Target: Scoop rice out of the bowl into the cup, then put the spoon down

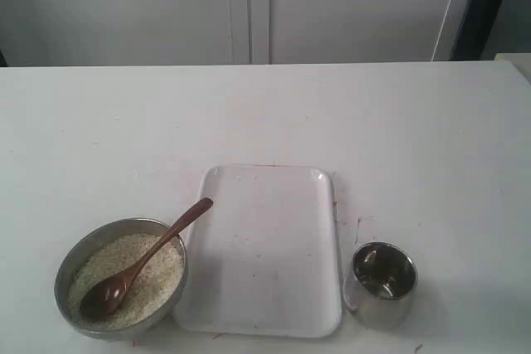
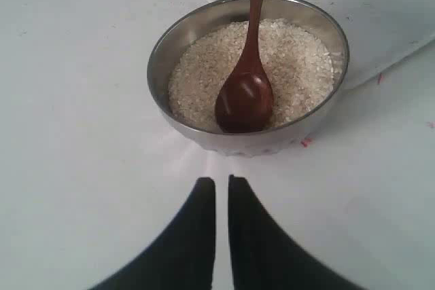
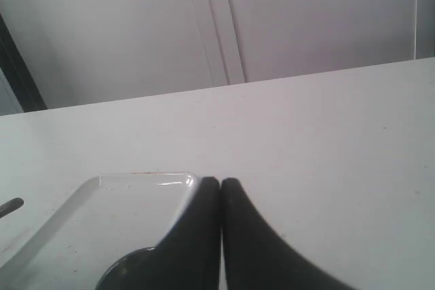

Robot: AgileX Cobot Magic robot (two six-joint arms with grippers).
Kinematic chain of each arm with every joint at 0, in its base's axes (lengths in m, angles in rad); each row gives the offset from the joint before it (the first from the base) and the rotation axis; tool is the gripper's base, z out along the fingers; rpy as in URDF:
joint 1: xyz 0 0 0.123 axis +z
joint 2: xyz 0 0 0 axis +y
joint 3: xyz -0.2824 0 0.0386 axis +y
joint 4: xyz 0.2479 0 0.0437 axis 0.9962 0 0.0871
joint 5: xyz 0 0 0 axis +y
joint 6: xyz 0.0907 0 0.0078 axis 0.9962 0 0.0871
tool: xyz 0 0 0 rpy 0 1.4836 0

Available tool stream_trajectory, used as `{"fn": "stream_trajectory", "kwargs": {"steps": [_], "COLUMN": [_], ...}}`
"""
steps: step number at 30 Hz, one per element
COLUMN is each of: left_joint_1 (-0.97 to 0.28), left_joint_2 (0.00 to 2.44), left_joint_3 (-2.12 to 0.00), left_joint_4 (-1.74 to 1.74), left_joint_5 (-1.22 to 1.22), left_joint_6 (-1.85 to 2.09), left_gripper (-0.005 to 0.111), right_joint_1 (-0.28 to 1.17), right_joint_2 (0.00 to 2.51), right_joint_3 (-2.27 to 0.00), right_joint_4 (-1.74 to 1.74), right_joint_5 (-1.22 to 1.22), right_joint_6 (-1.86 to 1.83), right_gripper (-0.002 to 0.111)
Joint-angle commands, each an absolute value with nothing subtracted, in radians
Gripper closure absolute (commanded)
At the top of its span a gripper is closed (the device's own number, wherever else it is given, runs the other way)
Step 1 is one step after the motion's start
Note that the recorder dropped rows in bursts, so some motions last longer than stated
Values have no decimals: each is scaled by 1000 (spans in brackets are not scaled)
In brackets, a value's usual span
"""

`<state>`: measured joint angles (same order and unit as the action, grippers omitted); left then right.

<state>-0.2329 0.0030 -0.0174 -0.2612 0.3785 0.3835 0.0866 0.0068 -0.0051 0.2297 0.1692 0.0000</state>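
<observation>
The grey metal bowl point(image 1: 124, 223) stands at the front left of the table, filled with rice point(image 1: 153, 275). The brown wooden spoon point(image 1: 158, 250) lies in it, oval end on the rice and handle leaning over the rim toward the tray. The shiny steel cup point(image 1: 382, 283) stands at the front right. Neither gripper shows in the exterior view. In the left wrist view my left gripper point(image 2: 221, 181) is slightly open and empty, a short way from the bowl point(image 2: 158, 66) and the spoon point(image 2: 246, 96). My right gripper point(image 3: 219, 183) is shut and empty, with the cup's dark rim point(image 3: 122, 273) just beside it.
A white rectangular tray point(image 1: 265, 246) lies between bowl and cup; its corner point(image 3: 102, 215) shows in the right wrist view. White cabinet doors point(image 1: 249, 6) rise behind the table's far edge.
</observation>
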Motion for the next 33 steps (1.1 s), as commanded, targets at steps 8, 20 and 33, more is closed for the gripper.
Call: {"fn": "stream_trajectory", "kwargs": {"steps": [8, 20, 33], "left_joint_1": [-238, -238, -238], "left_joint_2": [0, 0, 0], "left_joint_3": [-12, -12, -12], "left_joint_4": [-268, -268, -268], "left_joint_5": [382, 382, 382], "left_joint_6": [386, 386, 386], "left_gripper": [92, 92, 92], "right_joint_1": [79, 79, 79], "right_joint_2": [0, 0, 0], "right_joint_3": [0, 0, 0], "right_joint_4": [229, 229, 433], "right_joint_5": [151, 160, 78], "right_joint_6": [0, 0, 235], "right_gripper": [108, 108, 108]}}
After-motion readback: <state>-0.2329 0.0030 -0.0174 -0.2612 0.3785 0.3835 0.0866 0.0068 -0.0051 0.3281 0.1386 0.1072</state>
